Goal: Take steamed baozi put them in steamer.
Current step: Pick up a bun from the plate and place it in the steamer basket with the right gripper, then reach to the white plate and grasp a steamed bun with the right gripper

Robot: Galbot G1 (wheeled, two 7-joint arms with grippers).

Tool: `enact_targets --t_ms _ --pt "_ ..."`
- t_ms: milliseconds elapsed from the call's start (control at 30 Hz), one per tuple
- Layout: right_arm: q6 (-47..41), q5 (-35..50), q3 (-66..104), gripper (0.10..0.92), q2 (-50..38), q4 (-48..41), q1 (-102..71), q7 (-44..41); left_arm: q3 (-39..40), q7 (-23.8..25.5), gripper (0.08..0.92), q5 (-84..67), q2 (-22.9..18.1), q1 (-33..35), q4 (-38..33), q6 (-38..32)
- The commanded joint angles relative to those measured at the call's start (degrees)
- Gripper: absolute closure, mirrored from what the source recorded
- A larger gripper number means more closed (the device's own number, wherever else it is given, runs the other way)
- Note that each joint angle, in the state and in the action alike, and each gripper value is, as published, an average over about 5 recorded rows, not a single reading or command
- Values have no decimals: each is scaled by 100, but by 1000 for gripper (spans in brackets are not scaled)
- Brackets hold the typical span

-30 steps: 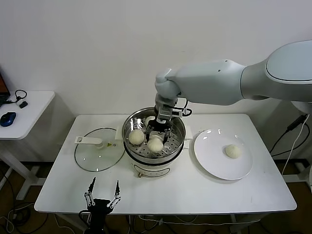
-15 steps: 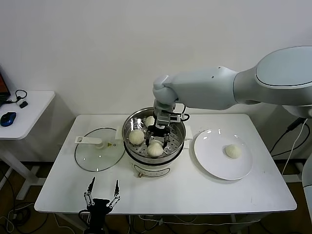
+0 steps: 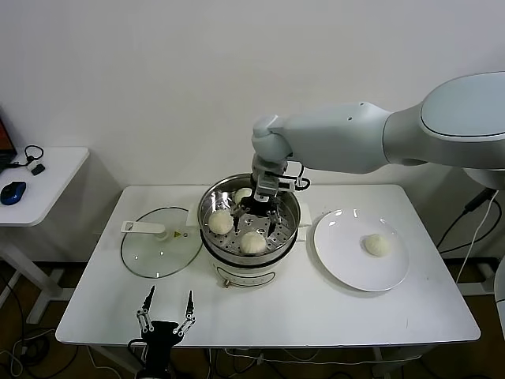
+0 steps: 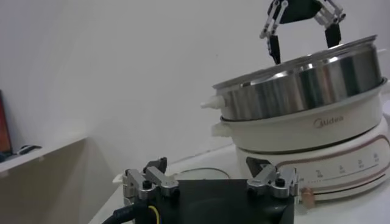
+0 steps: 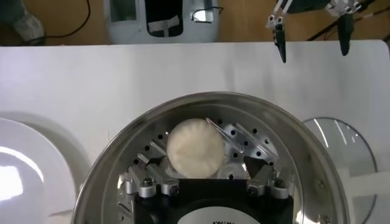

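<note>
While the right arm reaches across the white surface [image 3: 316, 308] in the head view, the right gripper [image 3: 258, 216] hangs inside the steamer [image 3: 289, 207] with its fingers spread apart and holding nothing. Three steamed baozi lie on the perforated tray: the near baozi [image 3: 252, 242] sits just below the fingers and apart from them, the left baozi [image 3: 220, 222] lies beside it, and the far baozi [image 3: 242, 194] is partly hidden behind the gripper. A fourth baozi [image 3: 376, 245] rests on the round white plate [image 3: 339, 253], to the right of the steamer. A glass lid [image 3: 158, 251] lies flat on the surface to the steamer's left. The left gripper [image 3: 166, 314] is parked at the near edge of the surface, its fingers spread and empty.

Left wrist view: the left gripper's fingers [image 4: 144, 181] stand apart with nothing between them. The steamer stands on its white cooker base [image 4: 317, 146]; the right gripper hangs spread over the tray.

Right wrist view: the near baozi lies on the tray, free between the right gripper's spread fingers [image 5: 146, 184]. The left gripper shows farther off.
</note>
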Motion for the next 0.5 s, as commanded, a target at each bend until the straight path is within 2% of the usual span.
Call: enact_targets --t_ms 33,333,500 --pt "-161 411 -181 202 -338 47 368 -185 6 3 177 22 -280 16 -22 8" --pt "-1960 1645 -1237 203 -1019 421 1199 -708 56 -2 177 60 -280 48 -48 4" --pt "-2705 2020 -1556 203 -1488 421 1370 -1001 91 -7 177 84 -280 63 -37 -1"
